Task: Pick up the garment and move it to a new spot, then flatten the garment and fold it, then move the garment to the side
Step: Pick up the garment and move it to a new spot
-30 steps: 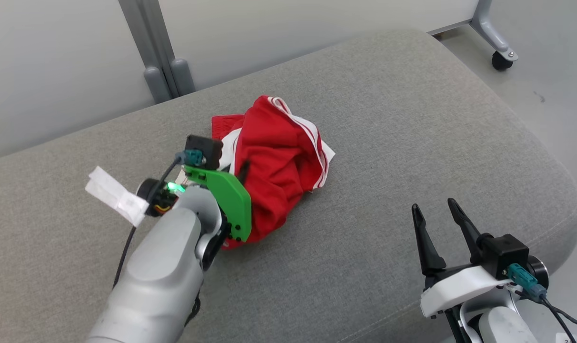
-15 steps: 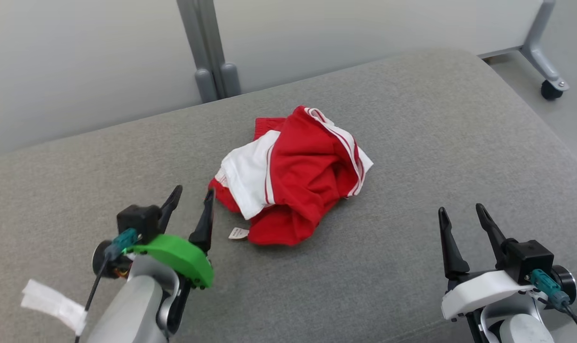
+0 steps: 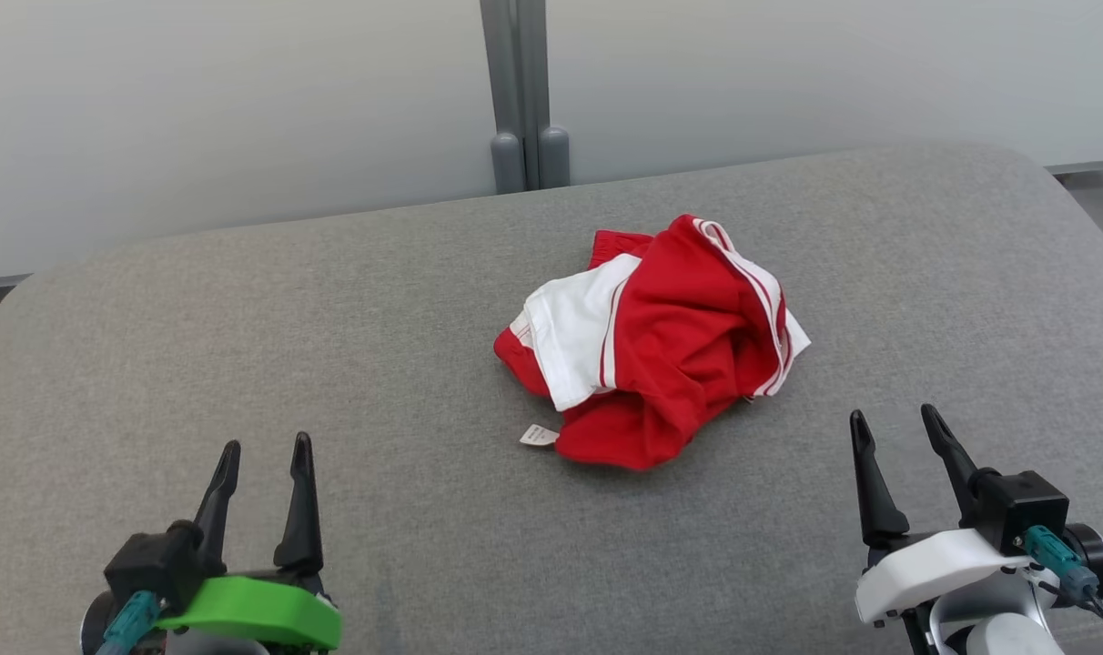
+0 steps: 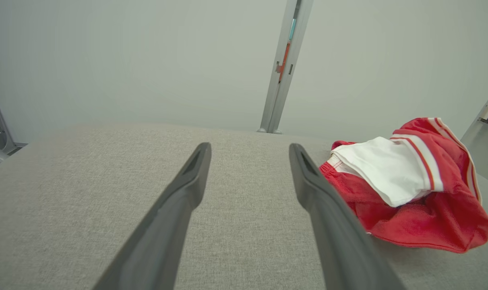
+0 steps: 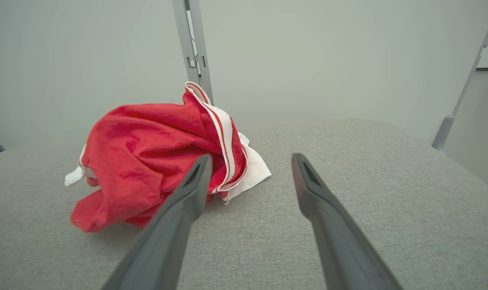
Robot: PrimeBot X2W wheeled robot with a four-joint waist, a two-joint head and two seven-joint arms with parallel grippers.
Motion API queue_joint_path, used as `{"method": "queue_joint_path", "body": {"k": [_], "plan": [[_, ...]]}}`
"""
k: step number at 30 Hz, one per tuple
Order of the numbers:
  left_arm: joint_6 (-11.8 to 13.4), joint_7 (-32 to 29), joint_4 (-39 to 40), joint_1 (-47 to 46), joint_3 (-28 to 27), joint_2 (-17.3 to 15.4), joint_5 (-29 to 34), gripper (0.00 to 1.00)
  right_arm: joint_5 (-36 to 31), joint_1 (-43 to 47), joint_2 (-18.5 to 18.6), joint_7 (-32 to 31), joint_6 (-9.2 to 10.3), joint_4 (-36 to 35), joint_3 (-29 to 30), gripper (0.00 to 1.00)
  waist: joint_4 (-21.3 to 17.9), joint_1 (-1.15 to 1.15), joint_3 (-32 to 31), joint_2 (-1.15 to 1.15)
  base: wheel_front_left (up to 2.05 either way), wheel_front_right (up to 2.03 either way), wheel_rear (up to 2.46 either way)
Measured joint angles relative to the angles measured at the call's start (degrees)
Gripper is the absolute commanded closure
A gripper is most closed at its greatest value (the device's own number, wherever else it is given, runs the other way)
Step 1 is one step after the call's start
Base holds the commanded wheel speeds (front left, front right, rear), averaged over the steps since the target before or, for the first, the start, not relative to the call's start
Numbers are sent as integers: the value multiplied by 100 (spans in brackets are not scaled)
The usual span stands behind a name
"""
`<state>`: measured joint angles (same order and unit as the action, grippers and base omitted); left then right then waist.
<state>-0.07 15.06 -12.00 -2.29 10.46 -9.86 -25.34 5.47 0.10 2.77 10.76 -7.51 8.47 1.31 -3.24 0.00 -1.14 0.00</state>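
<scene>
Change: the left gripper [image 3: 267, 443] has drawn back from the red garment [image 3: 679, 364] to the lower left, well apart now; the camera has swung too; the heap looks unmoved
Grip: left gripper spread wide, nothing in it; right gripper [image 3: 893, 414] spread as well, empty, near the heap's right side
Spot: crumpled, mid-way across the grey seat cushion [image 3: 288, 318]
Lie: heap runs slantwise, near-left to far-right; white label [image 3: 539, 435] at the near-left end; striped band [image 3: 761, 291] along the right
Views: left wrist catches the white panel [image 4: 385, 173]; right wrist catches the red bulk and the band standing up
</scene>
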Motion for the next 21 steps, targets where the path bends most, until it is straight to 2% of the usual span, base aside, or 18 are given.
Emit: {"method": "queue_joint_path", "body": {"k": [5, 12, 21], "plan": [[-86, 8, 121, 376, -345, 108, 197, 0, -40, 84, 2, -1, 0, 69, 35, 0, 223, 0, -60, 0, 0, 0, 0], [-265, 8, 54, 446, -469, 188, 420, 0, -90, 159, 2, -7, 0, 89, 65, 0, 450, 0, -113, 0, 0, 0, 0], [-400, 8, -58, 435, -502, 336, 450, 0, -44, 169, 1, -2, 0, 141, 20, 0, 500, 0, -138, 0, 0, 0, 0]]}}
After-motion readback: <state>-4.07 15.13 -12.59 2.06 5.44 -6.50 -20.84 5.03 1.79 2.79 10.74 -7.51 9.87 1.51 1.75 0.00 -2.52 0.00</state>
